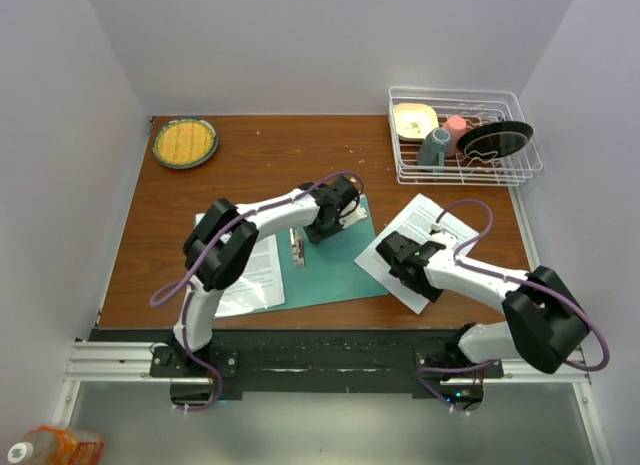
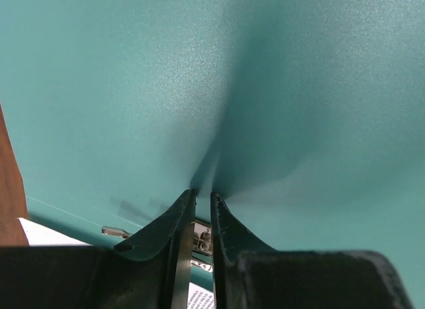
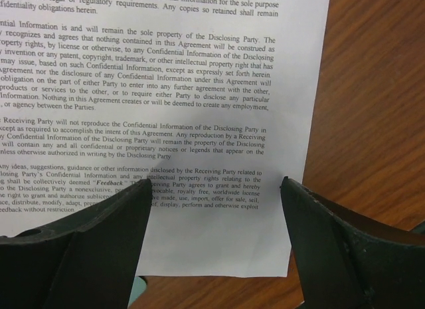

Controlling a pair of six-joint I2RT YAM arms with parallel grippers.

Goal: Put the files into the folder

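The teal folder (image 1: 340,265) lies at the middle of the table. It is open and flat and fills the left wrist view. My left gripper (image 1: 325,225) (image 2: 203,195) is down on the flat teal surface, jaws almost together. On the open folder I see a metal clip (image 2: 202,239) and printed paper. One of the files, a white printed sheet (image 1: 440,225) (image 3: 166,109), lies right of the folder. My right gripper (image 1: 397,255) (image 3: 216,183) hovers open over its near corner, one finger on each side. More white sheets (image 1: 255,280) lie at the folder's left edge.
A white wire rack (image 1: 465,135) with cups and plates stands at the back right. A yellow-green plate (image 1: 184,142) sits at the back left. Brown table (image 1: 270,155) shows behind the folder, and walls close in on both sides.
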